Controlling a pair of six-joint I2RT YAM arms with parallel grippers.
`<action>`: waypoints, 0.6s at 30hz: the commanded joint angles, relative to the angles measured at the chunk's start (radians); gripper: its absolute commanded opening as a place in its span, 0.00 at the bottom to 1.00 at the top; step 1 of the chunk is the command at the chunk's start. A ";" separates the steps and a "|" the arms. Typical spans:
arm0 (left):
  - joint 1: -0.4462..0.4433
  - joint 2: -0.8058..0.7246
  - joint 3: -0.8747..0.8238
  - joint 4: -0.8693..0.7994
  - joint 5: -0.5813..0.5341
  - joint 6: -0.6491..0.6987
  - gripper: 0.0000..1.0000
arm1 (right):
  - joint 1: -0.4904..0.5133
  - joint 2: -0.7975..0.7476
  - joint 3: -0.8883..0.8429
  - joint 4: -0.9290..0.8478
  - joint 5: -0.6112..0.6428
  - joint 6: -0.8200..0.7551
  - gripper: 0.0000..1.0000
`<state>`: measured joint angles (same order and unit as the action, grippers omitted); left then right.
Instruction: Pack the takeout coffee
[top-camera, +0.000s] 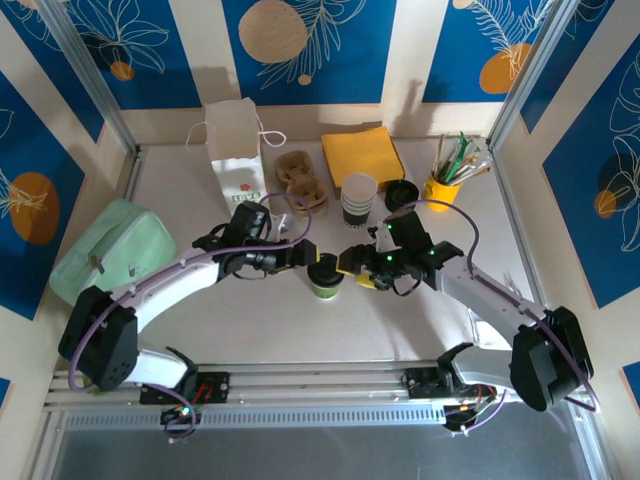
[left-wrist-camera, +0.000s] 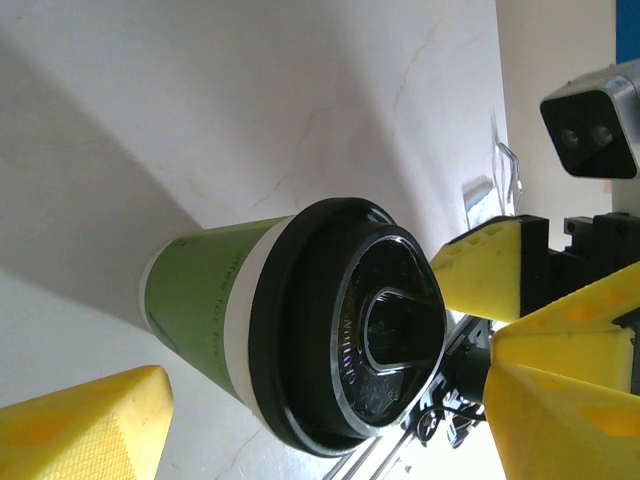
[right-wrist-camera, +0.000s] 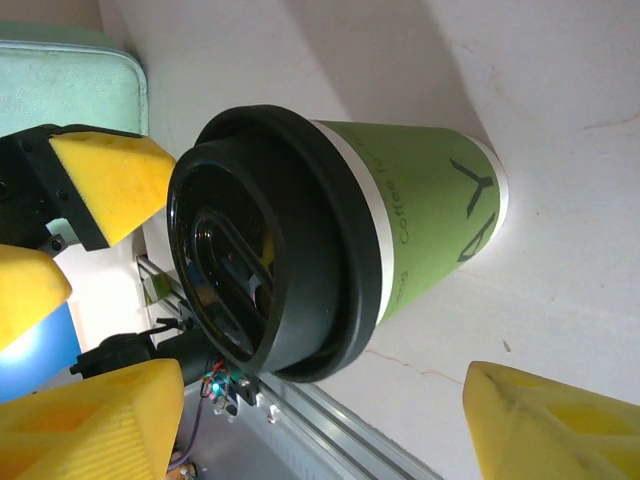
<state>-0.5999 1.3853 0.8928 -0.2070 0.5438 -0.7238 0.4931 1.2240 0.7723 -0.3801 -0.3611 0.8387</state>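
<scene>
Green cup (right-wrist-camera: 430, 220), black lid (right-wrist-camera: 250, 250), white bag (top-camera: 235, 140)

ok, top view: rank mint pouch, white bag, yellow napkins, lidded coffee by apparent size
1. mint pouch
2. white bag and yellow napkins: too close to rank
3. lidded coffee

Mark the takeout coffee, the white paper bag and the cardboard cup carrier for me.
takeout coffee (top-camera: 323, 271): top view, on its black lid.
white paper bag (top-camera: 236, 145): top view, on its front face.
cardboard cup carrier (top-camera: 300, 180): top view, on its middle.
</scene>
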 joint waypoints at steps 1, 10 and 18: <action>-0.008 0.019 -0.016 0.063 0.059 0.024 0.80 | 0.009 0.020 0.038 0.031 0.001 0.009 0.74; -0.009 0.076 -0.026 0.091 0.091 0.034 0.72 | 0.010 0.052 0.047 0.060 0.021 0.021 0.71; -0.009 0.078 -0.045 0.091 0.084 0.037 0.68 | 0.010 0.057 0.033 0.067 0.051 0.029 0.66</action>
<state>-0.6006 1.4616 0.8581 -0.1341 0.6029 -0.7113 0.4976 1.2694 0.7948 -0.3206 -0.3214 0.8574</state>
